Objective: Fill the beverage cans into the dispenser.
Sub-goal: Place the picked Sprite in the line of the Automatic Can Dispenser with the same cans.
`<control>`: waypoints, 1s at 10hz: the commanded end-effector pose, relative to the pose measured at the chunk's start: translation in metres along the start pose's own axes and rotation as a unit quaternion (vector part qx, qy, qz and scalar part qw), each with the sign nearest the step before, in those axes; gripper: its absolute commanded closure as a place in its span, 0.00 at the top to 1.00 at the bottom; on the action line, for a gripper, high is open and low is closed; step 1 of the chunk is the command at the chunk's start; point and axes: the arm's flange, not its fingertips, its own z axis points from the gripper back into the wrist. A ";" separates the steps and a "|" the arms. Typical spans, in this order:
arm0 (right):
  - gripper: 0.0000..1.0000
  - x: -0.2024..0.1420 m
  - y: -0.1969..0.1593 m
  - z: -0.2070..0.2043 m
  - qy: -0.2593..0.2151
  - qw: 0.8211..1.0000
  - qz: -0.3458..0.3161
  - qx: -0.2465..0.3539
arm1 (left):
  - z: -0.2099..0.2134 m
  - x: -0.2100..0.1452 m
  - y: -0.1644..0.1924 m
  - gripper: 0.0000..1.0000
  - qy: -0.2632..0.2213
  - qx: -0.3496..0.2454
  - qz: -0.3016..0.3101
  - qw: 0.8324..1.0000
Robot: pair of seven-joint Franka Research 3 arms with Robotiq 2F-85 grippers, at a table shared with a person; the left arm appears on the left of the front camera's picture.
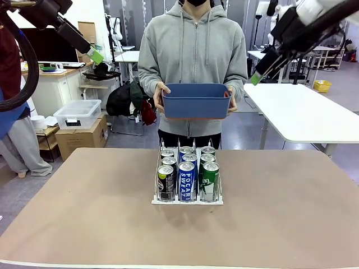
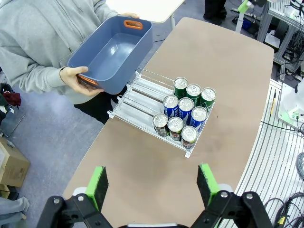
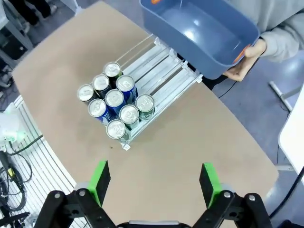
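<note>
Left wrist view: black left gripper with green pads, fingers spread wide, gripping and touching nothing, raised high above the brown tabletop. Well beyond the fingertips: clear-plastic and wire dispenser with white base, nine slim silver-topped beverage cans packed three per lane at the lip end. Farther off: empty blue rectangular plastic bin, held in the person's hands. Right wrist view: right gripper, equally wide and empty, aloft over the same dispenser.
</note>
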 end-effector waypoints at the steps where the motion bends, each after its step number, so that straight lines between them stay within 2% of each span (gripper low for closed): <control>1: 1.00 0.004 -0.012 0.020 0.014 0.999 0.021 0.038 | 0.000 -0.002 0.000 1.00 0.001 0.000 0.001 1.000; 4: 1.00 0.000 -0.019 0.048 -0.014 0.999 0.017 0.049 | 0.000 -0.002 0.000 1.00 0.001 0.000 0.001 1.000; 10: 1.00 -0.004 -0.019 0.056 -0.037 0.997 0.026 0.057 | 0.000 -0.002 0.000 1.00 0.001 0.000 0.001 1.000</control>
